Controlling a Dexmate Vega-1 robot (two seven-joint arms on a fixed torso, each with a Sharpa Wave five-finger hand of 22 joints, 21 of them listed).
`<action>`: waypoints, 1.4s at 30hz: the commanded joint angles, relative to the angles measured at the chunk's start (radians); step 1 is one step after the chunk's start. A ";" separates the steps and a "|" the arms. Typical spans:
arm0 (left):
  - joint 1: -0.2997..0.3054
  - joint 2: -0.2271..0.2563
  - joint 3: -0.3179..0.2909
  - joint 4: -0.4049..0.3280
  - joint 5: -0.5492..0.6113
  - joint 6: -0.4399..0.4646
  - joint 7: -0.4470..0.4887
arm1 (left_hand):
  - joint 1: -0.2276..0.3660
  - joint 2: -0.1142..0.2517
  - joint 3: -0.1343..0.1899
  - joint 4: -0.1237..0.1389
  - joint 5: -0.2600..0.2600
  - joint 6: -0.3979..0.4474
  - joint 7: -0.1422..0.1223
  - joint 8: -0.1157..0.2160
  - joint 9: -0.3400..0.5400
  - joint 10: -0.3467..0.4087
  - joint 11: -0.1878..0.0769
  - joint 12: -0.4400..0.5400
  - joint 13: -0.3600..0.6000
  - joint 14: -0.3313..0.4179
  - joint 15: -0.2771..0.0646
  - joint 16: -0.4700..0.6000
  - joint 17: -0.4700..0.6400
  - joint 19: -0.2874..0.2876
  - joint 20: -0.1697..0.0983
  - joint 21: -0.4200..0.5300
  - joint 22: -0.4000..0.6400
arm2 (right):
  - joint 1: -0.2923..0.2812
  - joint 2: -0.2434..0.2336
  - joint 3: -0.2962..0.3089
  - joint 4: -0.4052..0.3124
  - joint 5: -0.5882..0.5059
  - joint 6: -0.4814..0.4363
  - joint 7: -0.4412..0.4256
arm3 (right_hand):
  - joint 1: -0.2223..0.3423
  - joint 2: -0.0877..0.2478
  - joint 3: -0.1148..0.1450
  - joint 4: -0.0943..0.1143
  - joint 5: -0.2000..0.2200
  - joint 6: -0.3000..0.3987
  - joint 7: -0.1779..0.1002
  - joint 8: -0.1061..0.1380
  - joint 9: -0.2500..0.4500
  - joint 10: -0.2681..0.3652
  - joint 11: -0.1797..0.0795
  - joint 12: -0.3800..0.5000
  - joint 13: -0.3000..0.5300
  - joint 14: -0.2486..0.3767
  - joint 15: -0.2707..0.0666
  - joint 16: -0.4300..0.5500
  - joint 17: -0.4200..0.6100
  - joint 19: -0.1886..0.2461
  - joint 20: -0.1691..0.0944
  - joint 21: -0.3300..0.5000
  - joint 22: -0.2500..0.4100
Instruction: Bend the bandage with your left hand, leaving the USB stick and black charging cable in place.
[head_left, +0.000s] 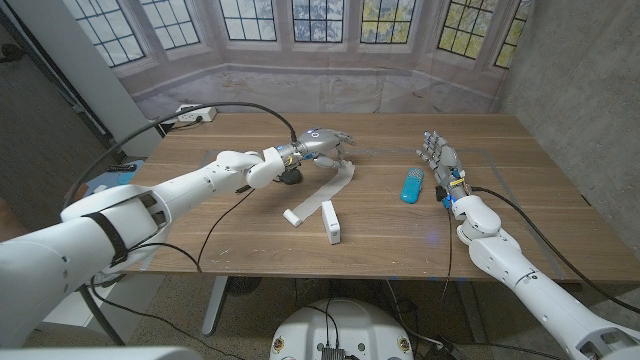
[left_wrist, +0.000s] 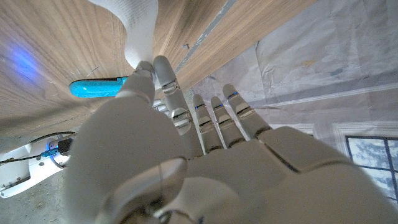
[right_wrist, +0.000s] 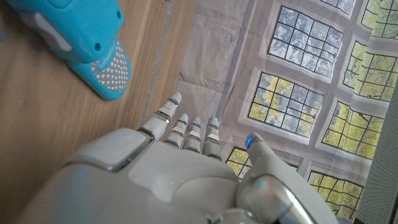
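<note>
The fingers (left_wrist: 149, 78) of the left hand (head_left: 322, 143) pinch one end of the white bandage (head_left: 330, 190); in the left wrist view the thumb and a neighbouring finger close on the strip where it rises off the wood, while the other fingers reach out straight beside them. From the head view, that hand hovers over the middle of the tabletop (head_left: 250, 235), and the bandage hangs from it in a curve, then runs down and toward the near edge, where its free end lies in a small roll on the wood. Just beside that free end lies a small white USB stick (head_left: 331, 222), apart from the bandage. A black charging cable (head_left: 225, 215) crosses the tabletop under the left forearm and trails off the near edge.

The right hand (head_left: 441, 161) stands on the right half of the tabletop, its fingers (right_wrist: 186, 127) straight, close together and holding nothing. A bright blue object (head_left: 411, 185) lies just beside it, between the right hand and the bandage; in the right wrist view it shows a dotted grey patch at one end. The same blue object is visible past the left hand in the left wrist view.
</note>
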 joint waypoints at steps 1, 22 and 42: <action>0.015 0.031 -0.015 -0.002 0.006 -0.044 0.046 | 0.006 0.003 -0.005 0.001 0.000 0.000 -0.006 0.004 0.005 0.003 -0.004 -0.004 0.003 0.003 -0.009 0.007 0.005 0.003 -0.002 0.004 0.006 | -0.008 -0.005 -0.003 -0.024 -0.009 -0.015 -0.017 | -0.006 0.013 0.002 0.004 0.001 0.006 -0.001 -0.001 0.002 -0.001 0.003 0.002 0.003 0.007 -0.001 -0.004 0.002 0.005 -0.046 0.003 0.002; 0.009 0.028 -0.002 0.116 0.065 -0.139 0.276 | 0.008 0.006 -0.012 0.000 -0.001 0.001 -0.009 0.007 0.003 0.009 -0.008 -0.005 0.003 0.006 -0.016 0.007 0.006 -0.005 -0.003 0.000 0.005 | -0.007 0.001 -0.015 -0.045 -0.026 -0.034 -0.043 | -0.007 0.013 0.004 0.004 0.002 0.009 0.000 -0.001 0.002 0.000 0.007 0.002 0.003 0.008 -0.001 -0.004 0.001 0.005 -0.047 0.003 0.002; -0.033 0.002 0.098 0.244 0.096 -0.197 0.500 | 0.008 0.010 -0.019 0.001 -0.002 -0.002 -0.016 0.009 0.001 -0.002 -0.004 -0.013 0.004 -0.004 -0.018 0.002 0.006 -0.018 -0.006 -0.005 0.004 | -0.027 -0.006 -0.017 -0.082 -0.036 -0.056 -0.072 | -0.009 0.013 0.004 0.006 0.002 0.013 0.001 0.000 0.002 0.001 0.007 0.003 0.003 0.008 0.000 -0.004 0.002 0.005 -0.046 0.003 0.002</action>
